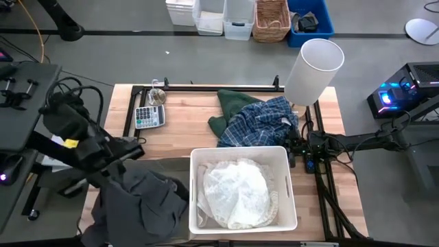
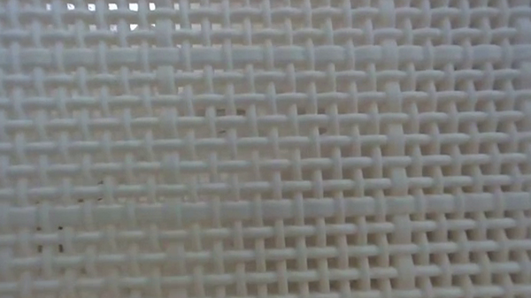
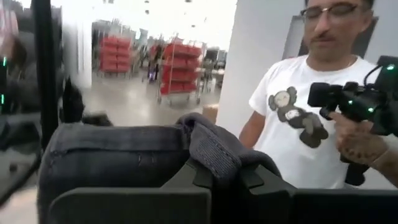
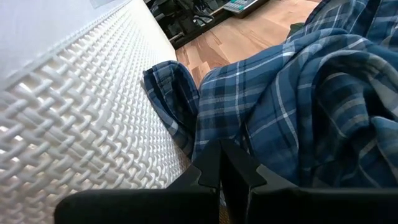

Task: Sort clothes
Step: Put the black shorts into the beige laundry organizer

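1. Wooden table (image 1: 199, 113) carries a white woven bin (image 1: 285, 195) at its near edge, white clothes (image 1: 236, 192) inside.
2. Left gripper (image 3: 214, 177), fingers closed on the dark grey garment (image 1: 140, 199), holds it left of the bin.
3. Right gripper (image 4: 219, 174), fingers together, sits against the plaid shirt (image 1: 264, 120).
4. Dark green garment (image 1: 230, 110) lies under the shirt, beyond the bin.
5. Calculator (image 1: 149, 116) lies farther left.

White garments (image 1: 236, 192) heaped in bin – plaid shirt (image 1: 264, 122) over green one (image 1: 230, 110) – grey one (image 1: 140, 195) hanging.
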